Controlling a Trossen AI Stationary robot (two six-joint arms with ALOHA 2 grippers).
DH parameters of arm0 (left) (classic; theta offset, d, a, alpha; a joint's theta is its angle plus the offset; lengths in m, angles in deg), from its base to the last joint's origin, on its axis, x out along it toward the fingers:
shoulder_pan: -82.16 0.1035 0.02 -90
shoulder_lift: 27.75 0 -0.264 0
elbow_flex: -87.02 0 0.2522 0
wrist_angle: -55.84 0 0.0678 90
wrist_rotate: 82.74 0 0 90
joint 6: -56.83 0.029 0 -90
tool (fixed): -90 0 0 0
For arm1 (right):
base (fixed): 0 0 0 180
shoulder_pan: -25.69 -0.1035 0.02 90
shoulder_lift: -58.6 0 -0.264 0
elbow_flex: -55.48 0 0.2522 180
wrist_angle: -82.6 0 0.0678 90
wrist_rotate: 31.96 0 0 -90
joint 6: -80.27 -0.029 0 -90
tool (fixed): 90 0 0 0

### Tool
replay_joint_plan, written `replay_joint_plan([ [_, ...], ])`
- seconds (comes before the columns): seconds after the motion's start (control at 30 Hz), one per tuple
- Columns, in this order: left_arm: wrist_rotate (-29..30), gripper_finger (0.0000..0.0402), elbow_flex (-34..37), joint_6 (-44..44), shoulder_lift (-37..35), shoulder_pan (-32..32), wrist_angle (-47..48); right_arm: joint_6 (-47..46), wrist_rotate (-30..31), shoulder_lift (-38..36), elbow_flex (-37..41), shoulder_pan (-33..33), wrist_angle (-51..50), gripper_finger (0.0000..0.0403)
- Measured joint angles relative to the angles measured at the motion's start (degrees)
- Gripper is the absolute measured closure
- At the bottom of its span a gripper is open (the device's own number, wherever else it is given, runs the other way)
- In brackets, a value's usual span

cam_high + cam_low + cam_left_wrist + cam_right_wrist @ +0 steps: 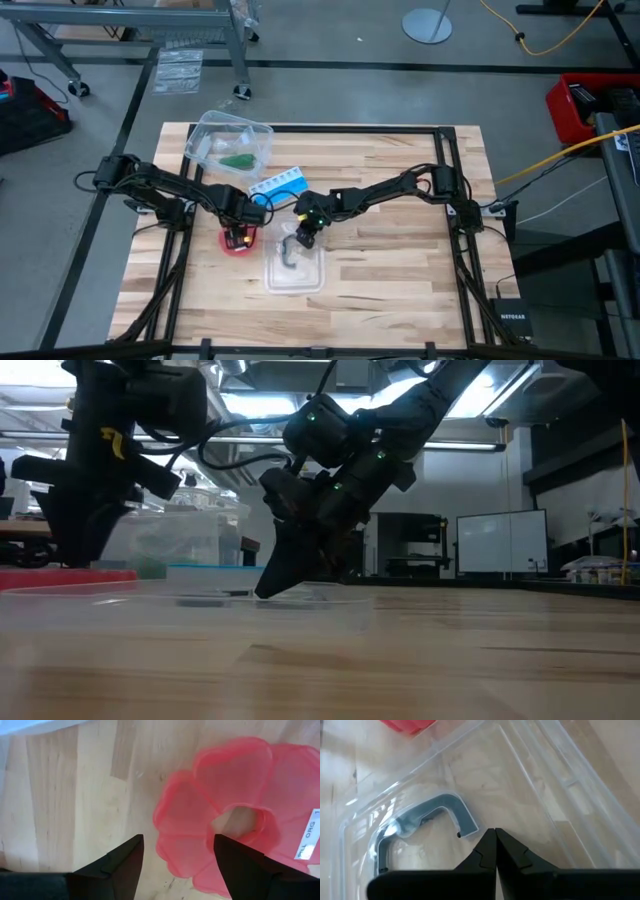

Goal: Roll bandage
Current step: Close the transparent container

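left gripper (177, 857) fingers apart over red disc (235, 815) | right gripper (495, 837) fingers together

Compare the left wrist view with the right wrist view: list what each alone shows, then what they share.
Left wrist only: the open left gripper over the red round disc, a white label at its edge. Right wrist only: the shut right gripper over a clear lid with a grey handle. Both: the wooden table and some of the red disc.

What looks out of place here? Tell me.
The bandage lies bundled in the clear container at the table's far side, away from both arms. The left gripper hangs open over the red disc; the right gripper is shut inside the clear lid.
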Motion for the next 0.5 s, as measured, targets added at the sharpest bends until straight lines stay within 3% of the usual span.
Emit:
replay_joint_plan([
  [0.17,0.00,0.0174,0.00,6.04,0.00,1.27,0.02,0.59,-2.19,0.04,0.03,0.02,1.23,0.0378],
  [0.5,0.03,0.0197,0.00,18.32,0.00,7.63,-0.06,0.74,0.94,0.09,-0.43,-0.15,2.88,0.0248],
])
